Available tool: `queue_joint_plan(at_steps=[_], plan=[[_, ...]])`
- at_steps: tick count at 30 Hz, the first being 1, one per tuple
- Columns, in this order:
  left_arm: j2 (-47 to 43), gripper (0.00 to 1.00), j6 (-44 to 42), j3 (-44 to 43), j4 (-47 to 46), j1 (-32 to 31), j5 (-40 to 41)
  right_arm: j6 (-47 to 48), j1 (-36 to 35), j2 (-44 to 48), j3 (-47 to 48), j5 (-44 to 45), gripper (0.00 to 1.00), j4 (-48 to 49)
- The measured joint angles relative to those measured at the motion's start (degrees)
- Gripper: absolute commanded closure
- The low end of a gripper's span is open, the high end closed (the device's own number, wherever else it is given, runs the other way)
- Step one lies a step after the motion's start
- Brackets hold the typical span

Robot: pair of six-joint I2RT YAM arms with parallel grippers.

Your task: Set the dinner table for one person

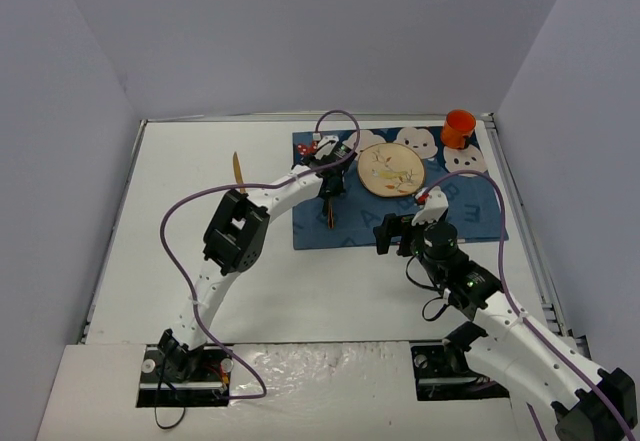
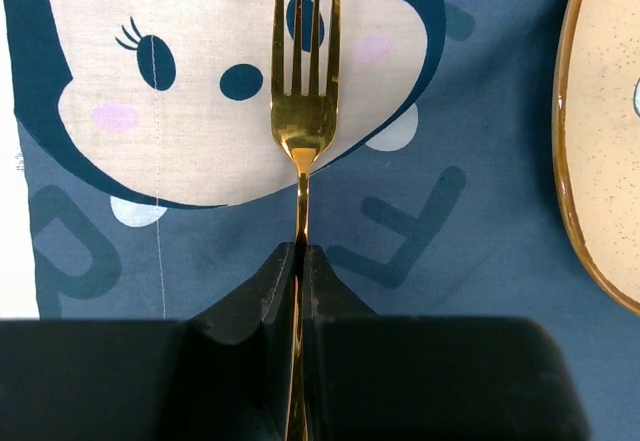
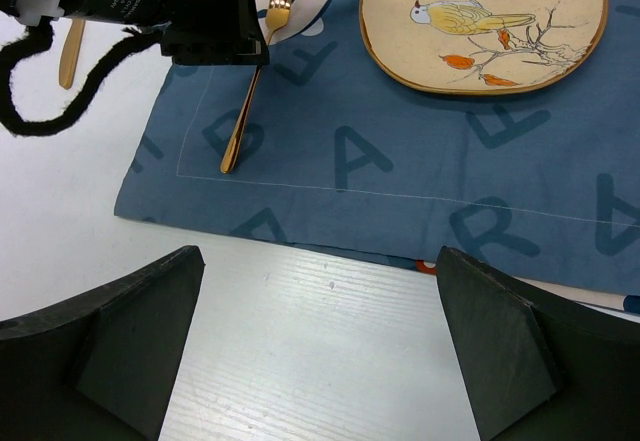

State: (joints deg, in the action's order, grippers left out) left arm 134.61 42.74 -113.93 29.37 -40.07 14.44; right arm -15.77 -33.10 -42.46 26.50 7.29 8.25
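**Large white rectangular dinner counter with a thin metal rim [image 1: 190, 156]: slim gold metal fork [image 2: 303, 121] lined up left of the plate**

We see the left fingers [image 2: 255, 296] closed on the fork's handle, pinching it edge-on just below the neck. From those fingers the fork runs straight ahead. Its long axis goes from near to far across the counter, with the tines pointing at the far edge and the handle tip trailing back toward the arm bases.

It sits over the blue cloth mat printed with cartoon faces and letters [image 3: 400, 161], near the mat's left edge. The round beige ceramic plate painted with a bird [image 3: 480, 21] is just beside it on the right. In the right wrist view the handle tip looks to be resting on the cloth. We cannot tell whether the tines touch.

The right fingers [image 3: 130, 341] stand wide apart and empty above the mat's near edge, well apart from the fork. We judge the coming move to be a plain release by the left arm, provided the fork stays parallel to the mat's side.
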Motion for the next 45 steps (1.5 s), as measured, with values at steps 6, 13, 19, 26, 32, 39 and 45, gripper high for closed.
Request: queue_joint_plan(at_steps=[6, 13, 19, 26, 32, 39, 45], plan=[[0.97, 0.97, 0.13, -1.03, 0.06, 0.0, 0.0, 0.02, 0.0, 0.0, 0.0, 0.0, 0.01, 0.0], [1.81, 0.6, 0.91, -1.13, 0.38, 0.0, 0.29, 0.23, 0.0, 0.0, 0.0, 0.0, 0.01, -0.07], [-0.31, 0.27, 1.38, 0.38, 1.54, 0.02, 1.53, 0.88, 0.0, 0.0, 0.0, -0.04, 0.01, -0.25], [-13.73, 0.09, 0.09, 7.95, 2.47, 2.16, 2.53, 1.57, 0.0, 0.14, 0.77, -0.08, 0.01, -0.62], [-24.61, 0.11, -3.01, 12.67, 2.01, 12.48, 1.9, 1.89, 0.0, -2.19, 2.58, -0.63, 0.01, -0.34], [-19.81, 0.21, -6.4, 12.68, 4.85, 24.71, 1.49, 1.89, 0.0, -4.36, 2.6, -1.62, 0.01, 0.02], [-11.34, 0.29, -7.28, 12.68, 7.69, 25.94, -0.87, 1.86, -0.02, -5.33, 2.6, -2.39, 0.01, 1.1]])
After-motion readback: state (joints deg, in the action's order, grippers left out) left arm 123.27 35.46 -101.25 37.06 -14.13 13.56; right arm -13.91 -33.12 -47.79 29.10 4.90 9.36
